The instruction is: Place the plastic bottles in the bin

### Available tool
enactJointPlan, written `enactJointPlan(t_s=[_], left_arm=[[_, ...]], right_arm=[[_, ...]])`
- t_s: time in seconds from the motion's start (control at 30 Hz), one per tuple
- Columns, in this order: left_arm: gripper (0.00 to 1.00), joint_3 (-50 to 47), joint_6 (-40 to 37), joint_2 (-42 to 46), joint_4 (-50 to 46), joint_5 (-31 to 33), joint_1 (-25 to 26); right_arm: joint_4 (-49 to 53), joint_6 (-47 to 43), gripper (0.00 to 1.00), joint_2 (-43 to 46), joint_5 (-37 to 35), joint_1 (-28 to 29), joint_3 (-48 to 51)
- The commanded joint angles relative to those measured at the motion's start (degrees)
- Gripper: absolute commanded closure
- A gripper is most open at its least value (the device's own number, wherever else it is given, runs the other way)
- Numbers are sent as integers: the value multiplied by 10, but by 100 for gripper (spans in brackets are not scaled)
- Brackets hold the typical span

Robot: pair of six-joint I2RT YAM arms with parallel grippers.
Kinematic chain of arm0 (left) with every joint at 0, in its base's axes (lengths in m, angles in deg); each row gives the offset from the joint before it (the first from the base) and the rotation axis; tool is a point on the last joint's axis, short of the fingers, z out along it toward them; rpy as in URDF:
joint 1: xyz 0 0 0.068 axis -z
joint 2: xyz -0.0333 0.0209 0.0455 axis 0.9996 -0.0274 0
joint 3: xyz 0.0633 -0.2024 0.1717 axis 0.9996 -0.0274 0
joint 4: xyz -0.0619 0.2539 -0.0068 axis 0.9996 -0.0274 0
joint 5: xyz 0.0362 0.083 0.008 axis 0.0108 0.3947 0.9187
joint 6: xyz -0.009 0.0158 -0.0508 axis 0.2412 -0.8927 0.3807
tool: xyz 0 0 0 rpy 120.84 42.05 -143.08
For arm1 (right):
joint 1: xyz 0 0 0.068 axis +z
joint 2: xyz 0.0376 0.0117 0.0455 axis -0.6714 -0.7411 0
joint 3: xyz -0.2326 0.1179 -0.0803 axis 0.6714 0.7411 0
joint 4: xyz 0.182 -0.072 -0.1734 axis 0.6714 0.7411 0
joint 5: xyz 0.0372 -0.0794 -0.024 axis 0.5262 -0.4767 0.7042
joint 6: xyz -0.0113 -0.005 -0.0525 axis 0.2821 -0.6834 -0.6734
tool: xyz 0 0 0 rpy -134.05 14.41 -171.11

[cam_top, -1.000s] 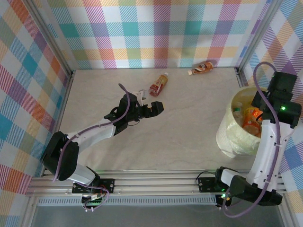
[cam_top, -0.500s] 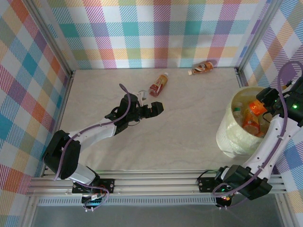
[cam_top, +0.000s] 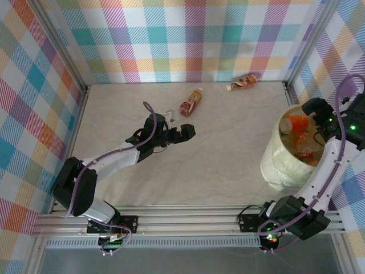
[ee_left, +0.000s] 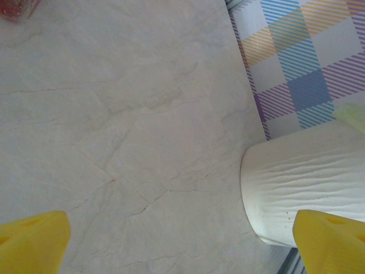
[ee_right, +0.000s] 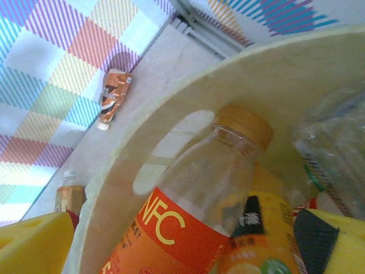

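Bin at right edge of tabletop, several plastic bottles inside. Uppermost, a clear bottle: orange cap, orange label reading "NFC" in yellow, lying tilted against the rim. Label beneath it blurred, unreadable. The right fingers above it stand wide apart, gripping nothing. The left fingers are spread open over tabletop, holding nothing. Two bottles lie near the back wall: red-labelled one, brown-orange one, print too small to read
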Motion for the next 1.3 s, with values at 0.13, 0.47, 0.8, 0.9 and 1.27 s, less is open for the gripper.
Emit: enactJointPlan(t_s=[0.13,0.47,0.8,0.9,1.27], left_arm=[[0,19,-8,0,0,-2,-3],[0,9,4,1,10,8,-3],[0,2,1,14,-8,12,-3],[0,1,1,17,-10,15,-3],[0,6,14,12,-3,21,-4]], right_arm=[[-2,-21,0,46,-5,1,-24],[-1,-25,0,50,-6,151,-47],[23,-54,0,14,-90,179,35],[25,-50,0,12,-87,179,17],[3,-15,0,62,88,200,-9]])
